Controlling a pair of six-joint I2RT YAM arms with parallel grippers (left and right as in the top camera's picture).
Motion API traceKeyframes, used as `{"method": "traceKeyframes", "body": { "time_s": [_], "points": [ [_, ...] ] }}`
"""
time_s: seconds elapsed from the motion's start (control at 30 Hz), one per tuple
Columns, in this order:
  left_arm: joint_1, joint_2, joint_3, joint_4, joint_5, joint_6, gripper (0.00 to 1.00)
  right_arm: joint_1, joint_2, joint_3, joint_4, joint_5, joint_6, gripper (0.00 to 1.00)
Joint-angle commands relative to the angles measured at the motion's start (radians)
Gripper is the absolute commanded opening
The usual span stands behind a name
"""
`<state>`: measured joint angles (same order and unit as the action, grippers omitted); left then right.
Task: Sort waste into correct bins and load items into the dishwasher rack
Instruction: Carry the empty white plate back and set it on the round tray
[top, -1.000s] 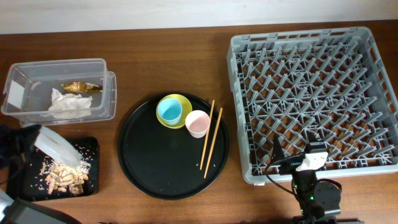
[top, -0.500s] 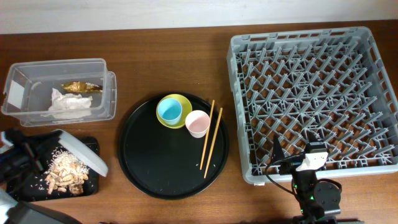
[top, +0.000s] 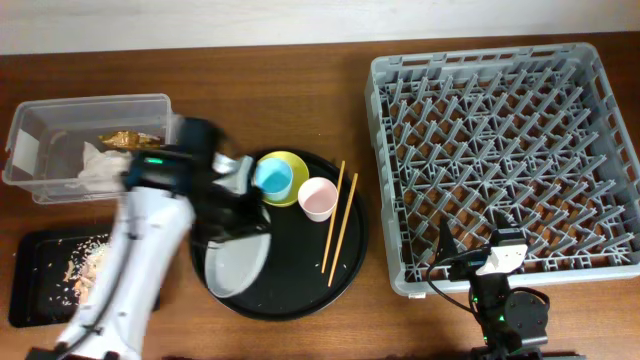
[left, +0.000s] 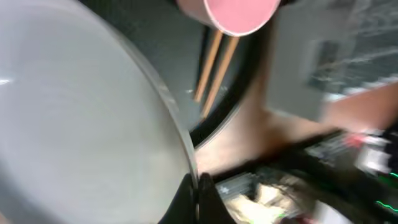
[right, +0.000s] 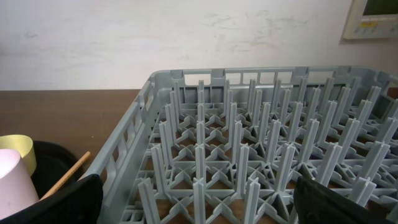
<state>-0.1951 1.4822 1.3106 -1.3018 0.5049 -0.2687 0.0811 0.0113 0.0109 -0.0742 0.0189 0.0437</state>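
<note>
Jaws of left gripper (left: 197, 196) are clamped on the rim of pale grey round plate (top: 240, 262), held over large round black tray (top: 300, 292). Right gripper (right: 199, 199) is spread wide, empty, beside grey plastic lattice dishwasher rack (top: 505, 150). Risk: with only the edge pinched, the plate could be slipped loose or swung into pale pink cup (top: 317, 197).

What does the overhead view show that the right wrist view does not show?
Only the overhead view shows the clear tub, the shallow black tray, the blue cup and the grey plate gripped by the left hand. Only the right wrist view shows the wall panel at top right. Both show the dishwasher rack, the pink cup, the yellow bowl and a chopstick.
</note>
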Motion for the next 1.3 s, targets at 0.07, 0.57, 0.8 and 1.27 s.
{"method": "traceKeyframes", "body": {
  "time_s": [0.07, 0.57, 0.8, 1.27],
  "points": [
    [-0.465, 0.013, -0.001, 0.031, -0.658, -0.443, 0.00, -0.005, -0.006, -0.005, -0.006, 0.013, -0.007, 0.98],
    [-0.610, 0.290, 0.000, 0.064, -0.748, -0.530, 0.42, -0.005, -0.006, -0.005, -0.006, 0.013, -0.007, 0.98],
    [-0.434, 0.212, 0.144, -0.108, -0.739, -0.521, 0.41, -0.005, -0.006, -0.005, -0.006, 0.013, -0.007, 0.98],
    [0.218, -0.231, 0.212, -0.320, -0.723, -0.516, 0.99, -0.005, -0.006, -0.005, -0.006, 0.013, -0.007, 0.98]
  ]
}}
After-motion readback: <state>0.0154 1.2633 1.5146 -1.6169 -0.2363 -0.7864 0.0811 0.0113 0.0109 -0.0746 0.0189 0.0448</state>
